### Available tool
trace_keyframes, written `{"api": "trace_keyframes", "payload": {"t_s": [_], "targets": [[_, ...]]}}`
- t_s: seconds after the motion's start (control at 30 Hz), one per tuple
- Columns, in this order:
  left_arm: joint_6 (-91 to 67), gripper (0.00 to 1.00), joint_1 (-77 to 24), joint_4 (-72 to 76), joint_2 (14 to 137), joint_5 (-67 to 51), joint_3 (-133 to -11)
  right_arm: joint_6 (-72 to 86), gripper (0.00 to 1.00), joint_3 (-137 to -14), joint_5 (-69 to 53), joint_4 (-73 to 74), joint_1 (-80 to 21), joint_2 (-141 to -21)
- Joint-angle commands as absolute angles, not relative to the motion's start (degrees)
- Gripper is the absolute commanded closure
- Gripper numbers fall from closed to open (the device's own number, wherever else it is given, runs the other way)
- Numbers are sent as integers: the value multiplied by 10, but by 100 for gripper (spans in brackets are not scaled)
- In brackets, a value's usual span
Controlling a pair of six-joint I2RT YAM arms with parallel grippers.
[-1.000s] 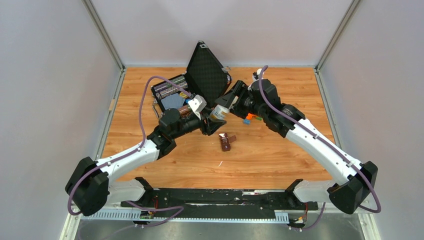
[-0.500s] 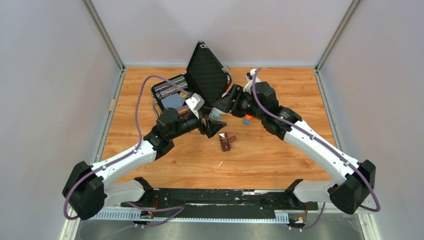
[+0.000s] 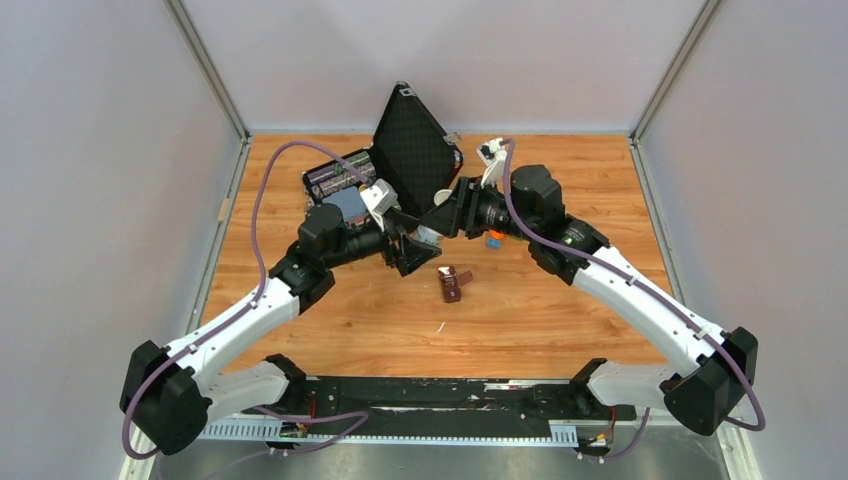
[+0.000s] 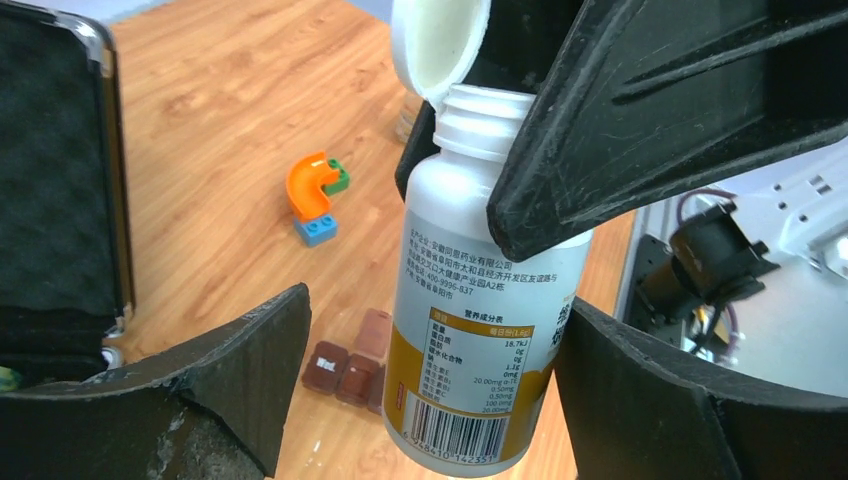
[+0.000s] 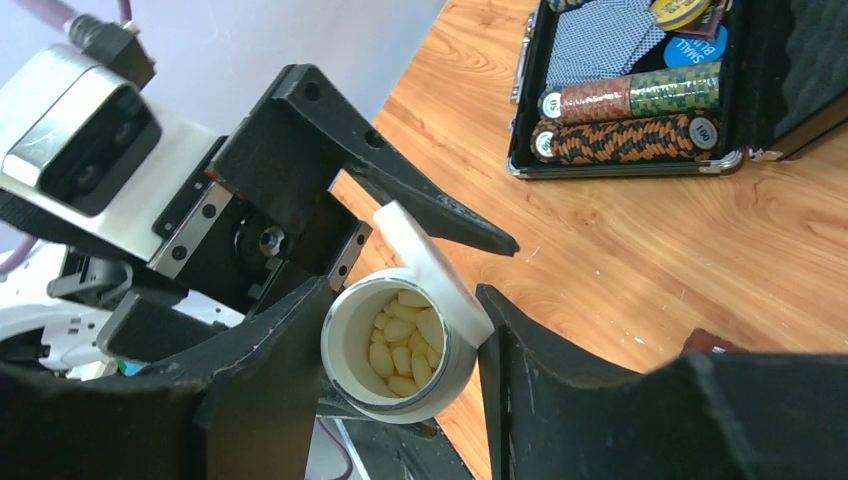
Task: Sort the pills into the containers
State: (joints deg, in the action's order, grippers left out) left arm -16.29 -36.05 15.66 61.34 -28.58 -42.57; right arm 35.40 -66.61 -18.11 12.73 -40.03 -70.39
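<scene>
A white pill bottle [image 3: 428, 236] with a yellow label hangs above the table, its flip lid [image 4: 440, 45] open. My right gripper [image 5: 400, 375] is shut on the bottle [image 5: 400, 350] near its neck, and several pale yellow pills [image 5: 402, 335] show inside. My left gripper [image 4: 430, 395] is open around the bottle's lower part [image 4: 480, 330], with a gap on its left side. The containers [image 3: 455, 283], a dark brown strip of joined compartments, lie on the wood below; they also show in the left wrist view [image 4: 345, 365].
An open black hard case [image 3: 410, 150] stands at the back with poker chips [image 5: 620, 120] and cards inside. Small orange, blue and green toy blocks [image 4: 315, 195] lie right of the bottle. Grey walls enclose the table.
My left arm has moved slightly to the left and its gripper has opened around the bottle. My right gripper has followed leftward with the bottle in it.
</scene>
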Motion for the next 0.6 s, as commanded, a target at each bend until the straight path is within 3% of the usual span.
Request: {"api": "trace_keyframes", "payload": {"t_s": [0.0, 0.17, 0.4, 0.57], "targets": [[-173, 8, -350, 128, 627, -377, -460, 318, 91, -667, -237, 90, -396, -694], [-175, 11, -349, 114, 635, -411, -469, 311, 91, -667, -245, 95, -395, -702], [-202, 21, -348, 137, 634, -429, -456, 306, 91, -664, -267, 98, -391, -708], [-229, 17, -347, 175, 630, -436, -441, 301, 91, -656, -270, 98, -388, -705]]}}
